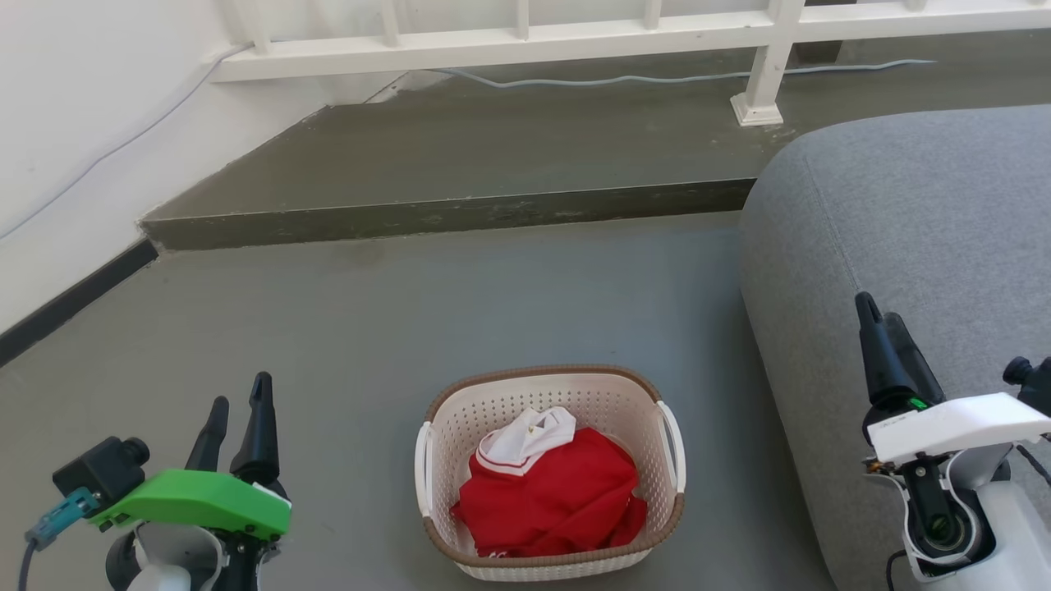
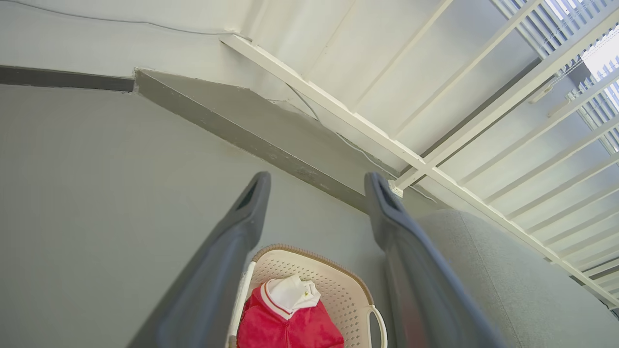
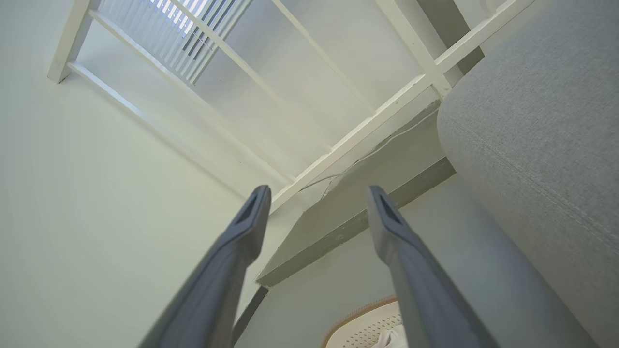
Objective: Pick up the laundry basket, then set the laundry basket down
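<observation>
Basket sits whole on floor in your head view, red shirt inside; right wrist view catches its rim corner. Left gripper and right gripper gape, empty.

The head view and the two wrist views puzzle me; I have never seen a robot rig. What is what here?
A two-armed robot films its own work. The head view looks down from its head: the left end effector, green-cased, and the right end effector, white-cased, each have two long dark fingers, open and holding nothing. Each wrist view looks along one arm's own fingers. On the grey floor stands the laundry basket, with a red garment with a white collar inside. A grey sofa is at the right, a white railing behind.
</observation>
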You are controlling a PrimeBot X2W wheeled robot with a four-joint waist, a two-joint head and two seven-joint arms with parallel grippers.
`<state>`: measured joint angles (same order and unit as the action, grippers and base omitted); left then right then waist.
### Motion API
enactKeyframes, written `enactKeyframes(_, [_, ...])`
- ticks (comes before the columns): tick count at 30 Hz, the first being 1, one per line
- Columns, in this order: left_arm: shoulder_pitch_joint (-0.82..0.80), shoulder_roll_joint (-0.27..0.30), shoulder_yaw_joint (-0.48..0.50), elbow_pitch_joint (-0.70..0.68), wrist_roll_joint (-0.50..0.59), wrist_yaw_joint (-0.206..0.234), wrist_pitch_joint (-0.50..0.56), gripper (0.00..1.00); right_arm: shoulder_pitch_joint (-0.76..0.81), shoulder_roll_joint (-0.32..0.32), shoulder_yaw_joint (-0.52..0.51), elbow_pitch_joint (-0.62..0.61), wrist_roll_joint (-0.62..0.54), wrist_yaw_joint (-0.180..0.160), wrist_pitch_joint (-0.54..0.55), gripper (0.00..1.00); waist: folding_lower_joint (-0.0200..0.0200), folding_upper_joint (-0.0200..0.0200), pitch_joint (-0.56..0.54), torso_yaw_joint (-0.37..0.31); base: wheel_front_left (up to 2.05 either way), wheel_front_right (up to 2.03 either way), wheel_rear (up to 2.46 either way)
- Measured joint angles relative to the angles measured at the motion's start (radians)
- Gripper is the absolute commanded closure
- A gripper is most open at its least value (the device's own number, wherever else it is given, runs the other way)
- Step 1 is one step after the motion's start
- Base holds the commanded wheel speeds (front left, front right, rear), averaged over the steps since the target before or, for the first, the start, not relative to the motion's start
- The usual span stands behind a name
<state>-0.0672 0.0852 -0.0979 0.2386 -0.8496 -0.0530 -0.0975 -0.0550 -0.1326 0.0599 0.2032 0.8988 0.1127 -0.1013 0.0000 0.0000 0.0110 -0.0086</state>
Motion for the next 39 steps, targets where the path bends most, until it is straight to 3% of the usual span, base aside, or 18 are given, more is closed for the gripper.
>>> enactKeyframes(16, [-0.016, -0.006, -0.035, -0.026, 0.222, 0.026, -0.058, 0.0, -0.001, 0.001, 0.031, -0.027, -0.244, -0.018, -0.055, 0.0, 0.0, 0.0, 0.005, -0.003, 0.0, 0.0, 0.0])
enactKeyframes(39, [-0.021, -0.011, -0.068, -0.058, 0.539, 0.028, -0.141, 0.0, -0.005, 0.002, 0.051, -0.048, -0.562, -0.019, -0.134, 0.0, 0.0, 0.0001, 0.017, -0.005, 0.0, 0.0, 0.0])
